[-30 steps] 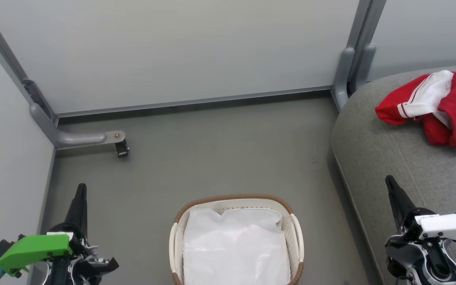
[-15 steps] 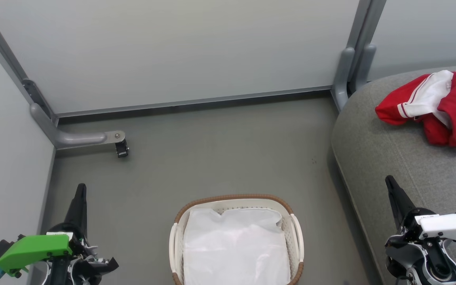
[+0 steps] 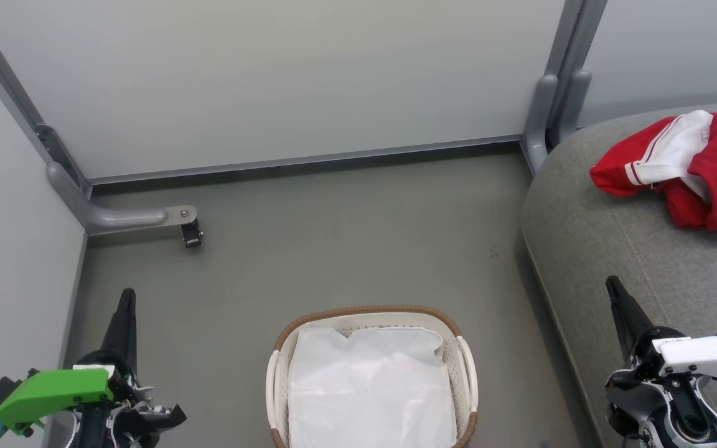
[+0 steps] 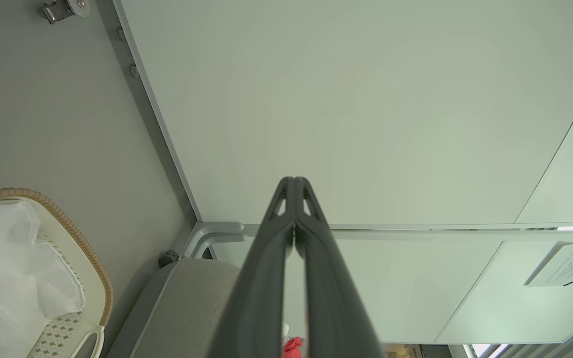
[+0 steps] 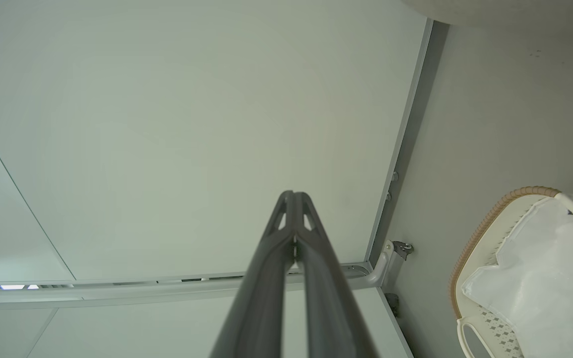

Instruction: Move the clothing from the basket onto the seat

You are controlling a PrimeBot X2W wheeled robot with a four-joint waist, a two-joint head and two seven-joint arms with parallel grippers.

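Observation:
The red clothing (image 3: pixel 694 168), with white-striped trim, lies bunched on the grey seat (image 3: pixel 620 249) at the upper right; a red scrap (image 4: pixel 294 344) peeks past my left fingers. The white basket (image 3: pixel 465 367) with a brown woven rim stands on the floor at bottom centre, holding just a flat white cloth (image 3: pixel 371 386). My left gripper (image 3: pixel 127 298) rests at the lower left, shut with nothing in it. At the lower right my right gripper (image 3: pixel 612 285) is shut and empty, over the seat near its left edge. Both wrist views show the fingers pressed together, left gripper (image 4: pixel 294 181) and right gripper (image 5: pixel 294 195).
Pale partition walls (image 3: pixel 271 81) enclose the grey floor (image 3: pixel 346 249) at the back and left. A metal bracket with a small caster (image 3: pixel 190 233) juts out at the left wall's foot. A grey post (image 3: pixel 548 106) stands by the seat's back corner.

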